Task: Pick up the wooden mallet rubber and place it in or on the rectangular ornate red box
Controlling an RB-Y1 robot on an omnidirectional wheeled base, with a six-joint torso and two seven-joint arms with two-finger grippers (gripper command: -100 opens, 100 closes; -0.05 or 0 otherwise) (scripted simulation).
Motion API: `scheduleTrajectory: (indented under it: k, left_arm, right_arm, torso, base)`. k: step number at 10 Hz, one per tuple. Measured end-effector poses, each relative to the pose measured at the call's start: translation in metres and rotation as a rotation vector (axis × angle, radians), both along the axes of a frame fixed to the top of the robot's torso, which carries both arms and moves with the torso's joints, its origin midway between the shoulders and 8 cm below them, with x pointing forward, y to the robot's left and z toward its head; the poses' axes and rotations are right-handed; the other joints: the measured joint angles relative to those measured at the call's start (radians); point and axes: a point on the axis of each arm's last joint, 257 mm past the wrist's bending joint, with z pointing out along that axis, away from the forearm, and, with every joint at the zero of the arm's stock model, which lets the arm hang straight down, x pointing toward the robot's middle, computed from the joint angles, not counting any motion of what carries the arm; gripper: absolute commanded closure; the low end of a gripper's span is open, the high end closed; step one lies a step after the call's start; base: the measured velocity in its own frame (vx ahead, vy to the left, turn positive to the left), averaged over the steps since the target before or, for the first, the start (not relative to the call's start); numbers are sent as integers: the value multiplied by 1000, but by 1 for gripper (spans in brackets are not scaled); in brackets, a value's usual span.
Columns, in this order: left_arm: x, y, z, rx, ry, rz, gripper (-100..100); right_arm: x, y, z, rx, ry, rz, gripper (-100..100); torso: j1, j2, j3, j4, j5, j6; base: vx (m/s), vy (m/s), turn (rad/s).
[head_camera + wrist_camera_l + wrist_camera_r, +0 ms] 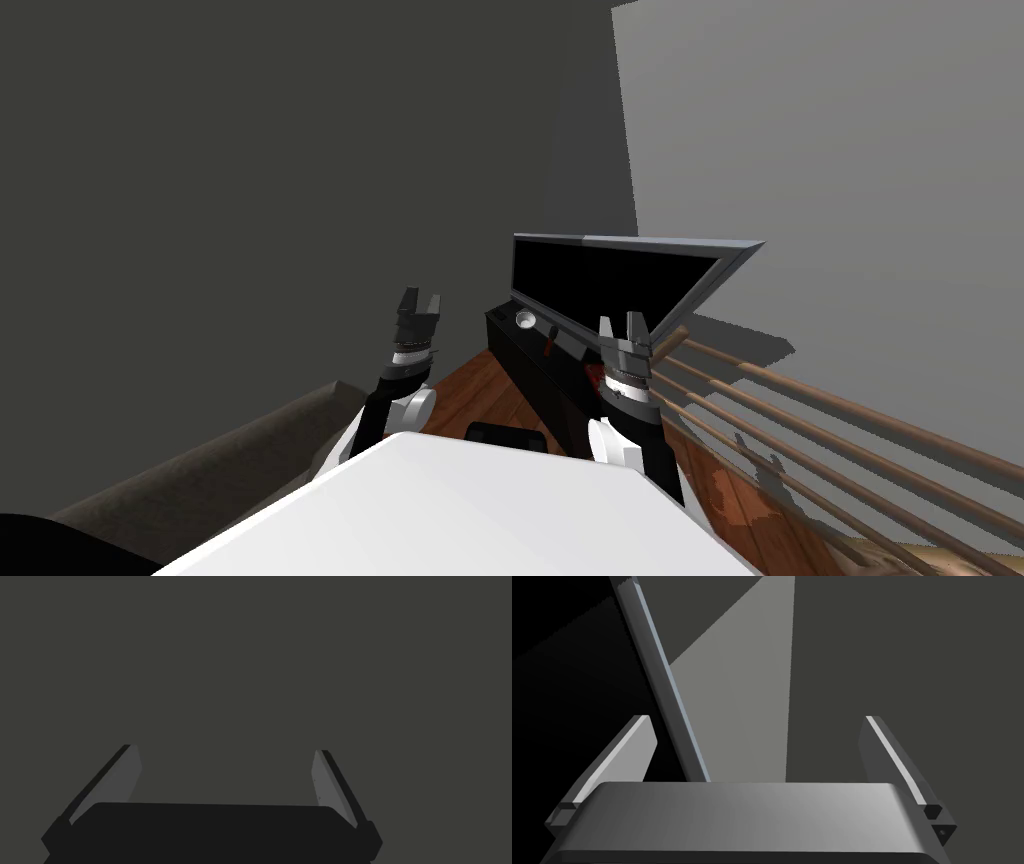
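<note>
On a low black cabinet lies a thin red-brown stick-like thing, possibly the mallet; it is too small to be sure. A red patch, possibly the red box, peeks out beside my right wrist, mostly hidden by that arm. My right gripper is raised above the cabinet's near end, open and holding nothing. My left gripper is raised to the left of the cabinet, open and holding nothing, facing a dark grey wall.
A flat screen with a grey frame stands on the cabinet, close to my right fingers. A small white round dish sits near the stick. Wooden rails run along the right. A brown-grey sofa lies at lower left.
</note>
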Motion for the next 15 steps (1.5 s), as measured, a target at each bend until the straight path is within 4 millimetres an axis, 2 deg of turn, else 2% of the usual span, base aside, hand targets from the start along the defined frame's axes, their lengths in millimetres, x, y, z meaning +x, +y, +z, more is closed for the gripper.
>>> scheduleTrajectory:
  k: [3,9,15]
  left_arm:
    - [0,0,0,0,0,0,0]
    - [0,0,0,0,0,0,0]
    - [0,0,0,0,0,0,0]
  right_arm:
    - [5,-3,-12,-82,13,-22,-100]
    - [17,-27,-45,-254,54,-138,-100]
    - [27,-72,-81,-395,112,-299,-100]
  torso:
    - [4,2,1,0,1,0]
    - [2,1,1,0,1,0]
    - [3,1,0,0,1,0]
  base:
    - [-32,67,87]
    - [-20,60,101]
    - [-4,46,94]
